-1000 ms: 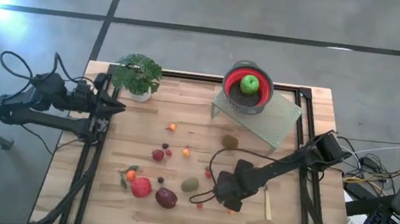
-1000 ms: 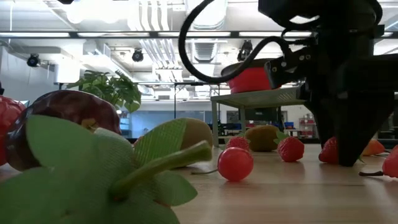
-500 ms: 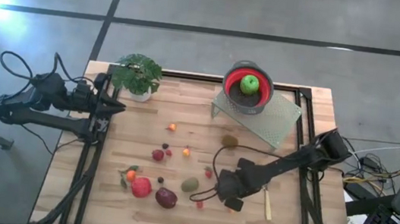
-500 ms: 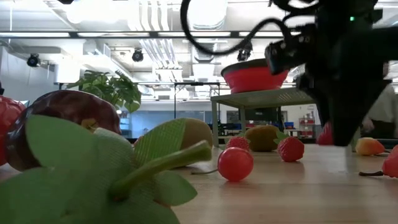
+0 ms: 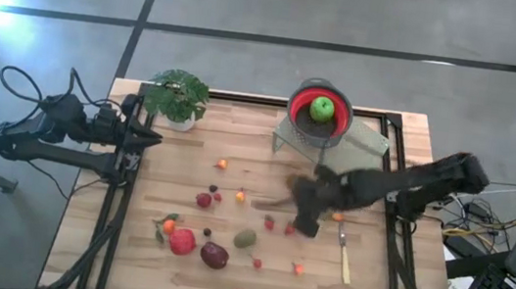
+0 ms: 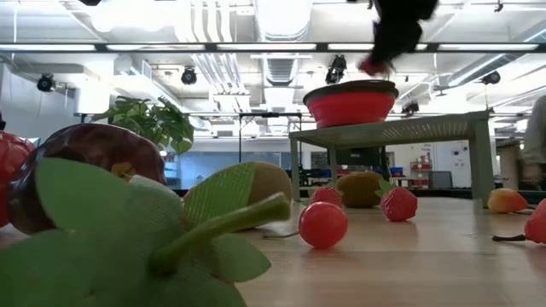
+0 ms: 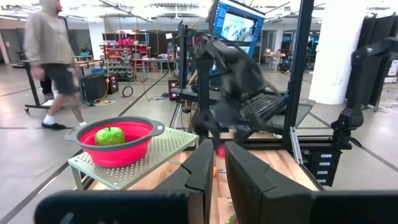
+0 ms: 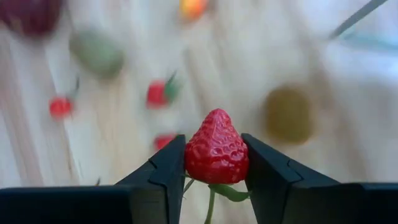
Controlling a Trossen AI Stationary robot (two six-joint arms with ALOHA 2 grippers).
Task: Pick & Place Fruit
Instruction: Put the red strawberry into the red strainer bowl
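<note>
I've got the R gripper [image 8: 216, 163] clamped on a strawberry [image 8: 216, 148] above bench centre, light, stiff, pinched across its sides w/ stem down, while L gripper [image 7: 214, 163] sits closed at left edge.

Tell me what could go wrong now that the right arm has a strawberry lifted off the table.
1. The right pincer holds the strawberry only by its sides, so it might slip while the arm is carrying it.
2. The red bowl sits raised on a perforated stand and already holds a green apple; a high release might bounce the berry out.
3. A kiwi and other fruit lie below; a dropped berry could scatter them.
</note>
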